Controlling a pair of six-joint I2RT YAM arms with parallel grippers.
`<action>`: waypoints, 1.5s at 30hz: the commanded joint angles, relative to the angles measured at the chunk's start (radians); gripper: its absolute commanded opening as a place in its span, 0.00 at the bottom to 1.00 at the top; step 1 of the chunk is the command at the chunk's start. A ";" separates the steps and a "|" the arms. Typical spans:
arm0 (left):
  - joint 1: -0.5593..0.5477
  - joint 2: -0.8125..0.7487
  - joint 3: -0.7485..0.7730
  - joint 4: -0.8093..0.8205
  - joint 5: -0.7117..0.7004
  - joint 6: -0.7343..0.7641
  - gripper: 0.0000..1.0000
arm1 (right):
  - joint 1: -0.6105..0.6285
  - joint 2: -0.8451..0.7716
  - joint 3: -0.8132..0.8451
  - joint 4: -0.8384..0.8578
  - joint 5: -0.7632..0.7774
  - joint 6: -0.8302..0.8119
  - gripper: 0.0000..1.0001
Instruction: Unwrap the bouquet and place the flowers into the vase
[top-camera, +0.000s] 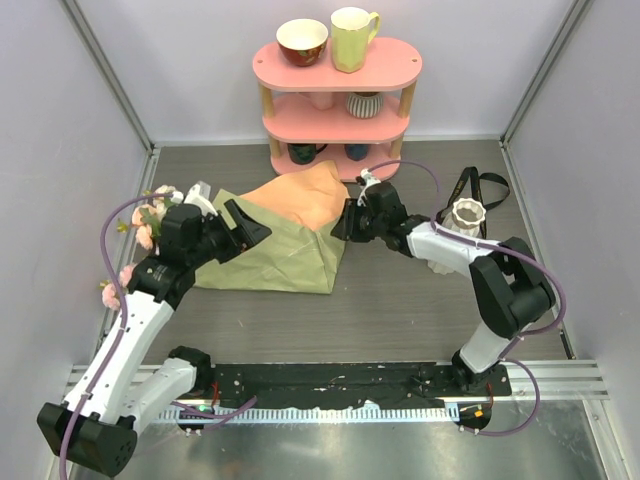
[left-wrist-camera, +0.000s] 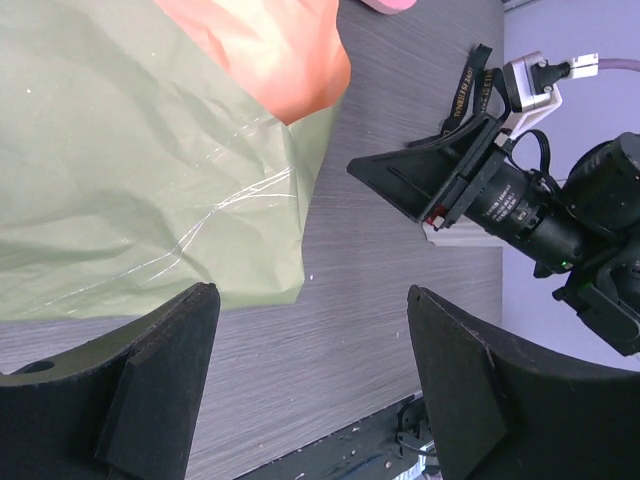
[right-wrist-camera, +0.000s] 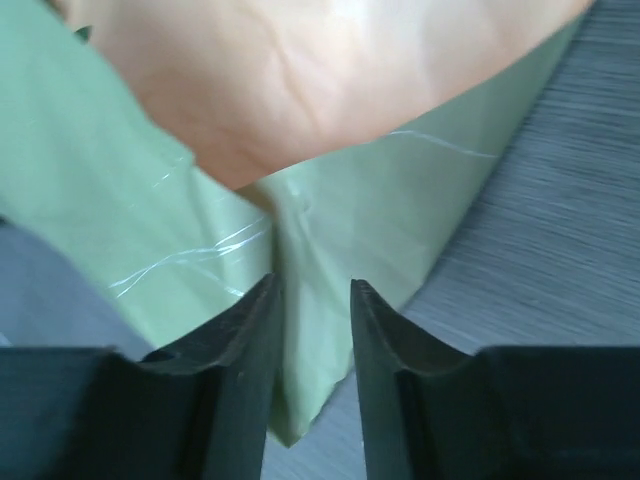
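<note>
Dark wood-grain desk (top-camera: 400, 300) carries the bouquet's opened paper (top-camera: 285, 250), whose corner fold the right pincer (right-wrist-camera: 312, 285), narrowly parted, straddles without clamping, while the left pincer (left-wrist-camera: 310, 300) gapes empty alongside, flowers (top-camera: 150, 215) behind it and vase (top-camera: 466, 215) behind the right, apparently kept within reach.

Crinkled wrapping paper (top-camera: 285, 255) is olive-green outside, peach-orange inside. Artificial roses (top-camera: 148, 215) are pink, the ribbed vase (top-camera: 466, 215) white, the table (top-camera: 400, 290) grey-grained.
</note>
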 joint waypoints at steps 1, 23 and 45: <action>-0.005 0.018 0.035 0.034 0.036 0.021 0.80 | 0.007 -0.061 -0.067 0.177 -0.177 0.048 0.51; -0.005 -0.011 0.058 -0.007 0.019 0.030 0.80 | 0.024 0.210 0.040 0.352 -0.330 0.108 0.19; -0.003 -0.044 0.177 -0.101 -0.013 0.082 0.80 | -0.002 0.028 -0.096 0.361 -0.539 0.046 0.18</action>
